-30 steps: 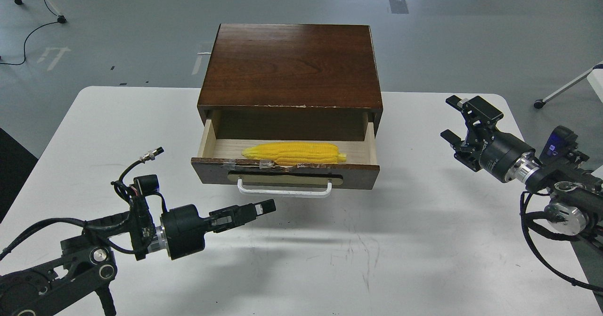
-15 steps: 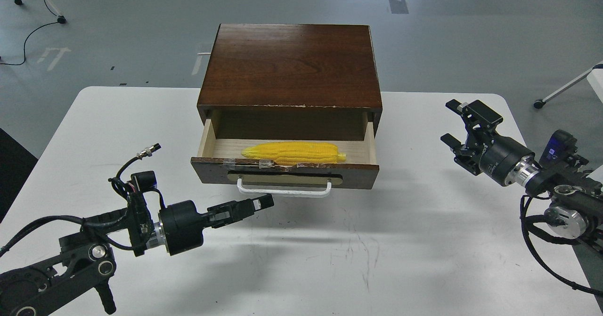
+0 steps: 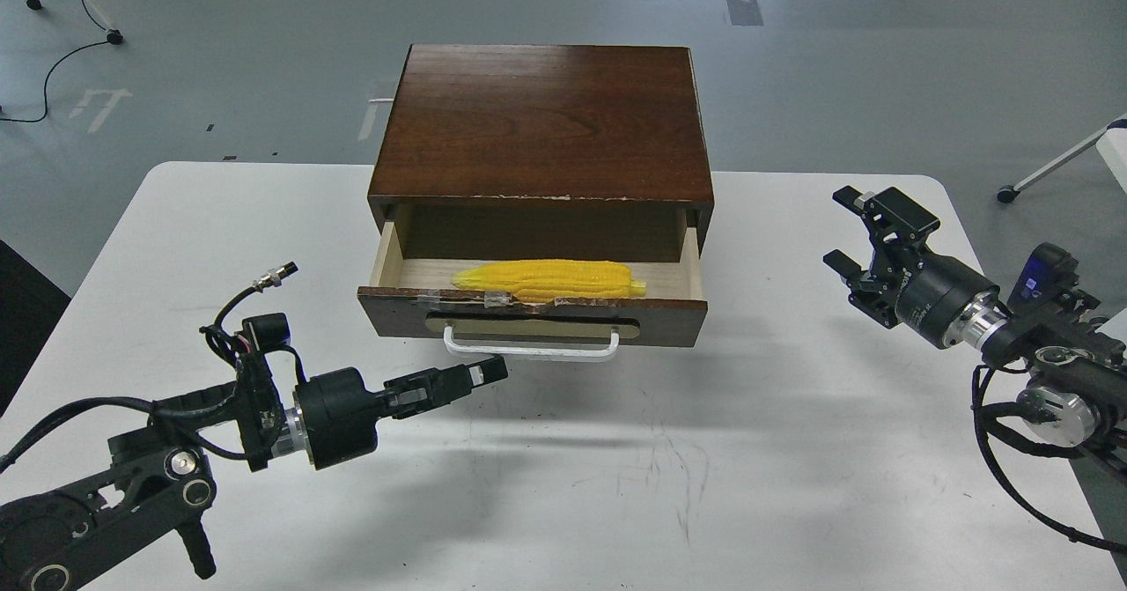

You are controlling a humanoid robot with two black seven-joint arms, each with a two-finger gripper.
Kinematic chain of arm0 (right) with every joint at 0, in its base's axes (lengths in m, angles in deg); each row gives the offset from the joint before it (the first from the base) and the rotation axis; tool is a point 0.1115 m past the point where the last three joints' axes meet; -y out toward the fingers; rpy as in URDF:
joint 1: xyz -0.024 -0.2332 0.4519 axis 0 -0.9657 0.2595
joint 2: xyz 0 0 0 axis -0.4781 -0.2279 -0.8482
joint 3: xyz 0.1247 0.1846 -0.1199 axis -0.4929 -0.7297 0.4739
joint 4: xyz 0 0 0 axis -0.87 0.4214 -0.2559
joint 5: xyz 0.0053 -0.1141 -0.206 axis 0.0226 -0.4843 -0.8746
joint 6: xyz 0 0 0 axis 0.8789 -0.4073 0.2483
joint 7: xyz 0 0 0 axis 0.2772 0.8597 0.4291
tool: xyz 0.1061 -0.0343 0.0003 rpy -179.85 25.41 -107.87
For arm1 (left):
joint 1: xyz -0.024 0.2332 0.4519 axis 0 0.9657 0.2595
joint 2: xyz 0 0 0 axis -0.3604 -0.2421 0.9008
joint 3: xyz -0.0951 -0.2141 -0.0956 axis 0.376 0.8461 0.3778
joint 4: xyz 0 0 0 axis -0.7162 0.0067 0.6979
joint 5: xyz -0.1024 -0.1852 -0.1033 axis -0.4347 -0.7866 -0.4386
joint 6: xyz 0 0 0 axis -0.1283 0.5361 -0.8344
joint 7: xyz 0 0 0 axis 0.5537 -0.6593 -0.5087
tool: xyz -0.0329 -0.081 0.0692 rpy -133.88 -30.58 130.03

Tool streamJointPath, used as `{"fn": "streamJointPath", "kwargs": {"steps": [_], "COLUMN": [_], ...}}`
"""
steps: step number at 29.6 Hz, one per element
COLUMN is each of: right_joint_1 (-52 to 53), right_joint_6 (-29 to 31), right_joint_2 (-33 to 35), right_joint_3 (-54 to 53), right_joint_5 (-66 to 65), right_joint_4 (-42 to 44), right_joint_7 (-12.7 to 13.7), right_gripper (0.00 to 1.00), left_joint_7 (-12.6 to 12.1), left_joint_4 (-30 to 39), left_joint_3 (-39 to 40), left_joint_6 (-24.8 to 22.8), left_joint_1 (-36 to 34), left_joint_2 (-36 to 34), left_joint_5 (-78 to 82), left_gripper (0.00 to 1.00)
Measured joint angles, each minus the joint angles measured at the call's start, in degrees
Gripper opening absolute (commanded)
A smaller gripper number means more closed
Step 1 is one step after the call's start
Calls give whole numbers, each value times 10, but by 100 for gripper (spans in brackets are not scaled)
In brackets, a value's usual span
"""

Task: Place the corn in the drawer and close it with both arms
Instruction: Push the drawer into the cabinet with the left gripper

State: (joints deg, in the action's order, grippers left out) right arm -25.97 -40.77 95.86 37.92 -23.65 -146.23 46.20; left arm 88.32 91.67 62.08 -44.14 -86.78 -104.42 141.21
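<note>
Left end effector: fingers pressed together, clenched on nothing, tip just below the white bar handle; it sits nearer the drawer front than half a second ago.
Right end effector: released, fingers spread, hanging over the counter well to the right of the cabinet; hardly changed from the earlier frame.
Drawer: partly pulled out, its front pushed in a little since the earlier frame, so less pale floor shows.
Corn: lies lengthwise inside the drawer, close behind the front panel, tapered end pointing left.
Cabinet: dark wood box at the back of the counter; position unchanged.
Hidden: the corn's lower edge is cut off by the drawer's chipped top edge; the drawer's rear lies in shadow under the cabinet top.
Writing: white lettering on the right end effector's body, too small to read.
</note>
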Motion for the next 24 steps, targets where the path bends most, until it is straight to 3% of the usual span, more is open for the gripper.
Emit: {"fn": "streamJointPath", "kwargs": {"steps": [24], "right_joint_1": [-7], "right_joint_6": [0], "right_joint_2": [-2], "right_joint_3": [0], "right_joint_5": [0], "right_joint_4": [-1], "right_joint_7": [0], "right_gripper": [99], "left_joint_7": [0], "left_joint_4": [-42], "left_joint_3": [-2], "left_joint_6": [-6], "left_joint_1": [-36], "left_joint_2": [22], "left_joint_5": [-2], "left_gripper": [0]}}
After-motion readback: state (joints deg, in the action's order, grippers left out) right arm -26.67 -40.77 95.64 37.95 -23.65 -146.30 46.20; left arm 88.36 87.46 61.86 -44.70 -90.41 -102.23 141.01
